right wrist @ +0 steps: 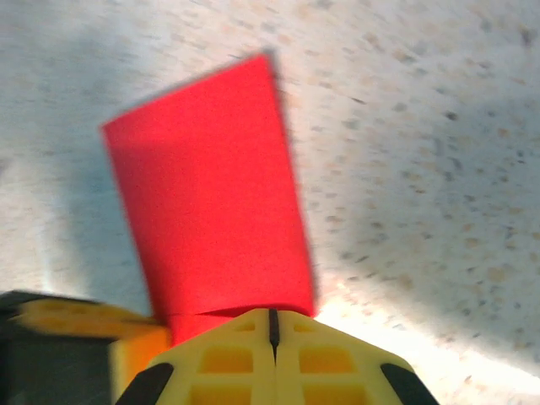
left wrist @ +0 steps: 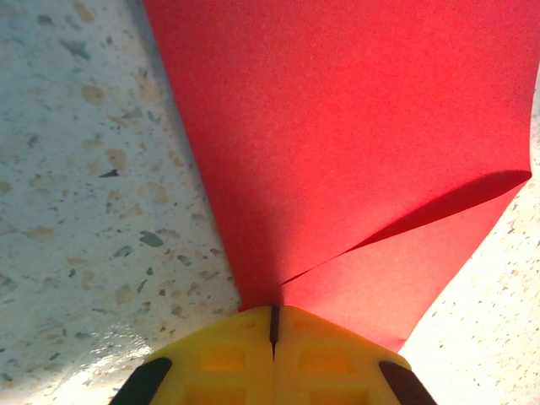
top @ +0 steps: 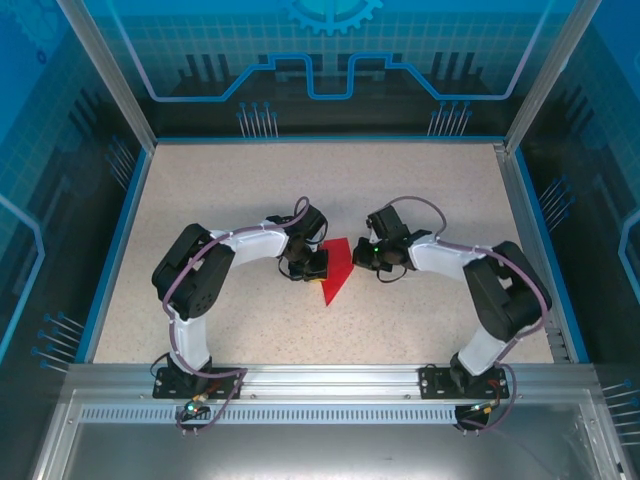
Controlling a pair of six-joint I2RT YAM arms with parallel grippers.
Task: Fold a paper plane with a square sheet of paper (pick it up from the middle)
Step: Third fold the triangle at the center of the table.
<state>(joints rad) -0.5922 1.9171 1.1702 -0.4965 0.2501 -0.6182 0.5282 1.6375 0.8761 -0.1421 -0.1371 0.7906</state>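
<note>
The red sheet of paper [top: 338,264] lies mid-table between my two grippers, folded into a wedge whose point faces the near edge. At the paper's left edge, my left gripper [top: 317,264] is shut on it. Its yellow jaws [left wrist: 273,314] meet with no gap, and two overlapping red layers [left wrist: 337,126] fan out from the tips. My right gripper [top: 361,257] is at the paper's right edge. Its jaws [right wrist: 272,316] are also shut, with the red sheet [right wrist: 211,194] rising straight from their tips, slightly lifted and blurred.
The speckled tabletop [top: 250,190] extends freely beyond and beside the paper, bounded by blue side rims [top: 120,240] and an aluminium rail [top: 320,378] at the near edge. The left gripper's yellow finger [right wrist: 80,325] sits close beside the right jaws.
</note>
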